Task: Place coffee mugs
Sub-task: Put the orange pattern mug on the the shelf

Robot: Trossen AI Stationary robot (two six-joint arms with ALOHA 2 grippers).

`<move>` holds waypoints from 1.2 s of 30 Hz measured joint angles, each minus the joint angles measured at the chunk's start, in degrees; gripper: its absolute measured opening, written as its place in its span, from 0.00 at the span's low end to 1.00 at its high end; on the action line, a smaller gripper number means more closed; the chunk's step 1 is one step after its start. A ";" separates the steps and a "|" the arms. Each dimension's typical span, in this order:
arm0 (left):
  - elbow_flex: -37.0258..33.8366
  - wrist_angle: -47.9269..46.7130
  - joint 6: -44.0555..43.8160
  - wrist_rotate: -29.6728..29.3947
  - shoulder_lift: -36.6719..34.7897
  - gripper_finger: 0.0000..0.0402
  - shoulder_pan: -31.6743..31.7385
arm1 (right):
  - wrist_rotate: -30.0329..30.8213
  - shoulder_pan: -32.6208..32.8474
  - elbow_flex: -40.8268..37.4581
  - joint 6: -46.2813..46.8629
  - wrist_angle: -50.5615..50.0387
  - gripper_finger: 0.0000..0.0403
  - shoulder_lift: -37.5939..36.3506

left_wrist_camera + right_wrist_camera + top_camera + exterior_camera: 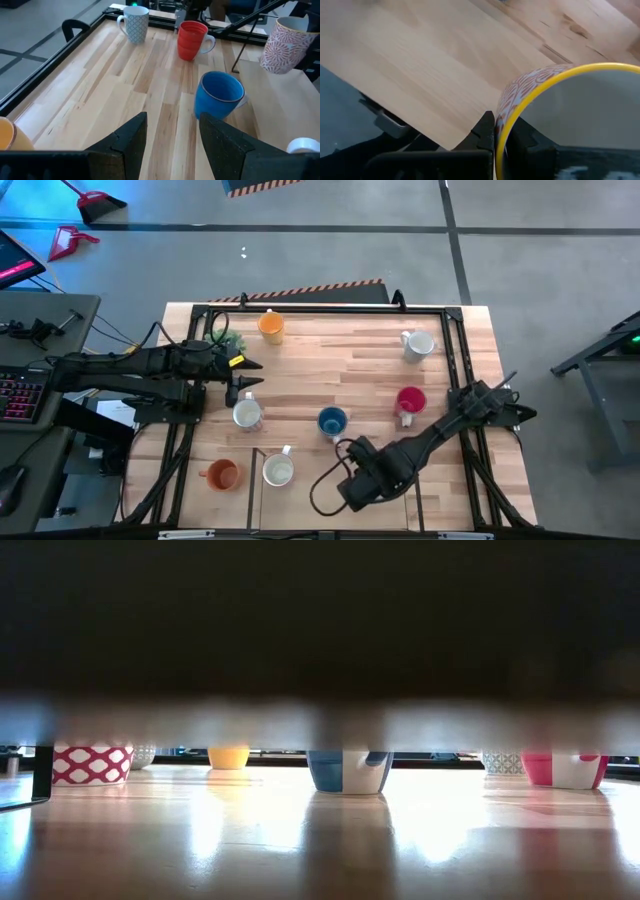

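Seven mugs stand on the counter (340, 370); the right tool (495, 131) grips a patterned mug (570, 115), left tool (170, 137) released.

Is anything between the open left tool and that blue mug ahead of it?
Nothing visible. In the left wrist view, bare table runs from the left tool up to the blue mug. The red mug and the white patterned mug stand farther back, off that line.
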 joint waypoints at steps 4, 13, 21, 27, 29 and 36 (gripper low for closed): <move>0.00 0.00 0.00 0.00 0.01 0.42 0.00 | -0.12 1.19 0.00 2.40 -2.76 0.00 0.09; 0.00 0.04 0.02 0.00 0.00 0.42 0.00 | 0.20 1.05 0.00 1.50 -3.39 0.00 2.72; 0.00 0.00 0.02 0.00 0.02 0.42 0.00 | 1.01 0.84 0.00 0.75 -2.99 0.00 4.92; 0.00 0.00 0.02 0.00 0.01 0.42 0.00 | 1.64 0.75 0.00 0.75 -2.77 0.00 5.49; 0.00 0.00 0.02 0.00 0.02 0.42 0.00 | 1.95 0.51 0.00 0.61 -2.78 0.00 5.49; 0.00 0.00 0.07 0.00 0.02 0.42 0.00 | 1.58 -1.00 -1.92 -3.93 1.80 0.00 5.44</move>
